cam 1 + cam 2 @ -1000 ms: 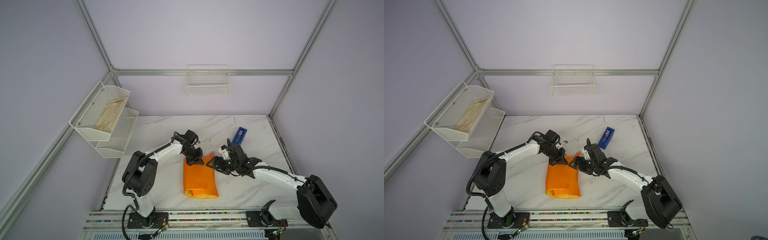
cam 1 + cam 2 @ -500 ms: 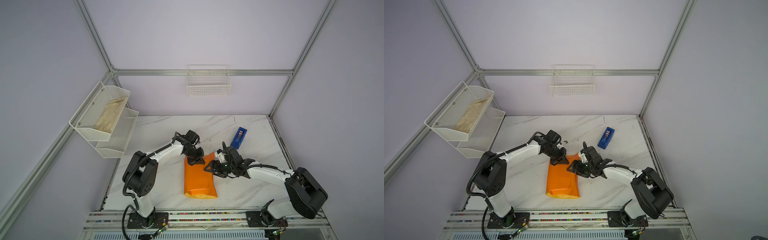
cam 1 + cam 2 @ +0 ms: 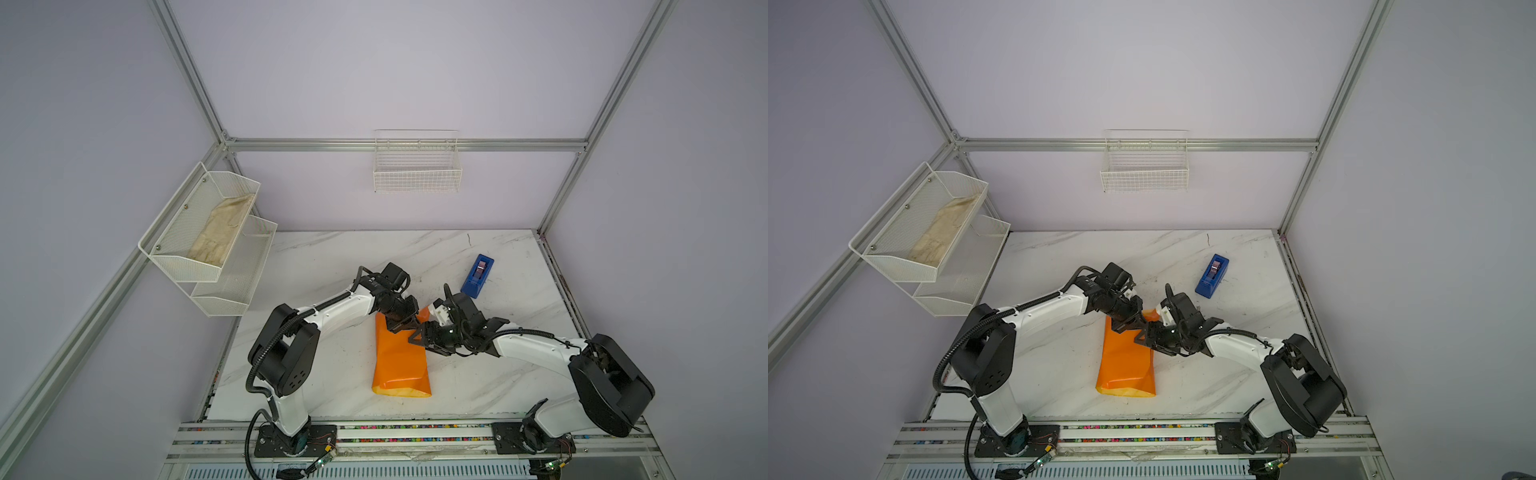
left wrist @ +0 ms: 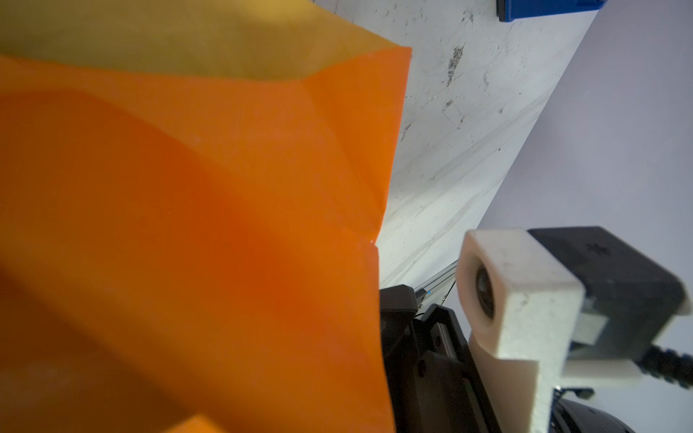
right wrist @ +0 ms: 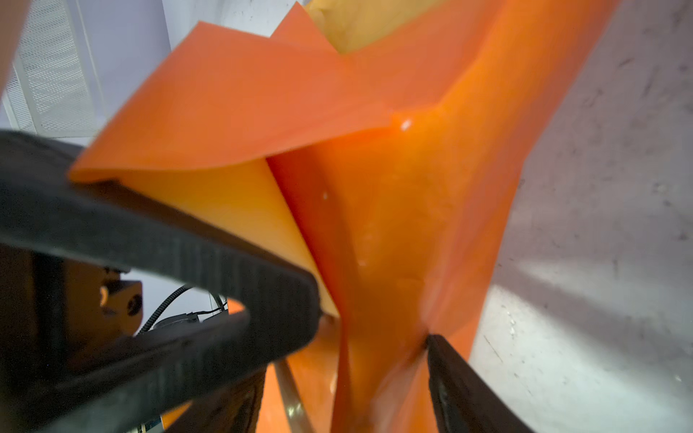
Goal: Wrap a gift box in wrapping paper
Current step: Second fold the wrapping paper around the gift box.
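The wrapping paper (image 3: 400, 365) lies folded lengthwise on the table (image 3: 498, 386), the gift box hidden, probably inside. Your left hand (image 3: 400, 327), closed, draws the far end to the right, apparently so your right hand (image 3: 415, 338), jaws part-open, can straddle the raised flap there.

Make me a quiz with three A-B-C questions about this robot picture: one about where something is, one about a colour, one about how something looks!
1. Where is the beige cloth? A) on the table B) in the back-wall basket C) in the side shelf's top tray
2. What colour is the tape dispenser? A) blue B) red C) green
3. How is the wrapping paper? A) spread flat B) folded into a long shape C) crumpled into a ball
Answers: 1 C, it lies in the upper mesh tray; 2 A, bright blue in both top views; 3 B, its sides are folded in.
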